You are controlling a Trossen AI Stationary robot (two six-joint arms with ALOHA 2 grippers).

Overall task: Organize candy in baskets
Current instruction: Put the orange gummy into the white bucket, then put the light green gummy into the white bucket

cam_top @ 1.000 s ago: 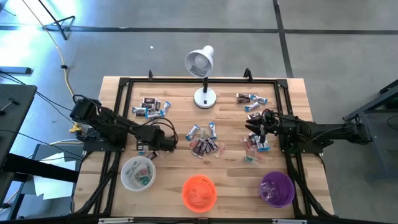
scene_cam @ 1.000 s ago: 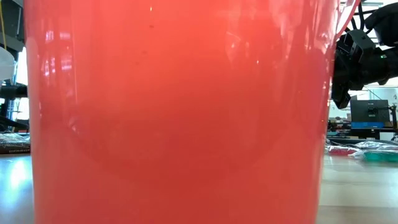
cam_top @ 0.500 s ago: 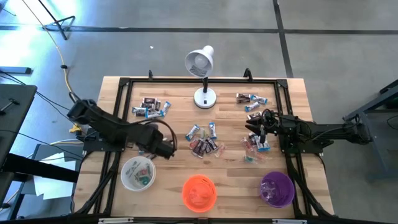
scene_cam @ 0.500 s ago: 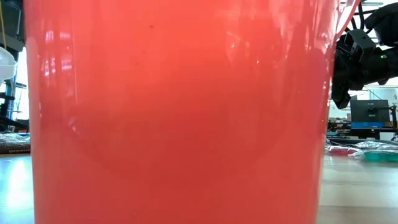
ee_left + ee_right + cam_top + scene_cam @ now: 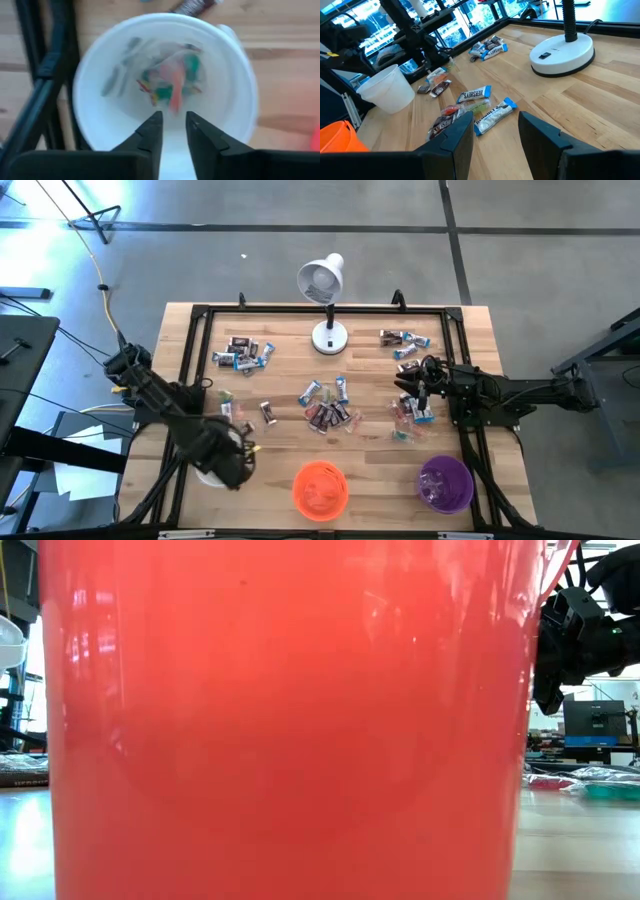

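Two dark grippers – left gripper (image 5: 173,125), fingers narrowly parted, above round white basket (image 5: 100,75) lower left; right gripper (image 5: 492,127) parted mid-right.

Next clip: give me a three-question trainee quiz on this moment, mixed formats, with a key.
1. True or false: the left gripper hangs over the white translucent round basket.
2. Multiple choice: which basket sits between the other two in the high view? A) the bright orange round basket B) the purple round basket C) the white one
3. Fill in: the right gripper has its fingers ____ above the wooden table.

Key: 1 true; 2 A; 3 open.
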